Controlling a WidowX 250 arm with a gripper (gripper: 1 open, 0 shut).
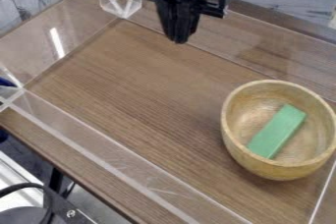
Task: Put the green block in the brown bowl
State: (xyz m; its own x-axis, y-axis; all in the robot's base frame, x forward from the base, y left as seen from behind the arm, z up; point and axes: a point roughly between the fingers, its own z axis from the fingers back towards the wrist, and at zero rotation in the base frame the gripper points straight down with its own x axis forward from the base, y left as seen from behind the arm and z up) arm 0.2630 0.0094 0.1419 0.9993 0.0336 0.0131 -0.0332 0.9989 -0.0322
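Grainy wooden brown bowl [241, 135], wood-grain table [144, 100]

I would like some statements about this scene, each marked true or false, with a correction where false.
1. The green block lies inside the brown bowl. True.
2. The gripper holds the green block. False: its jaws are shut on nothing, far from the bowl.
3. The bowl stands at the right side of the wooden table. True.
4. The gripper hangs directly above the bowl. False: it is up near the far edge, left of the bowl.
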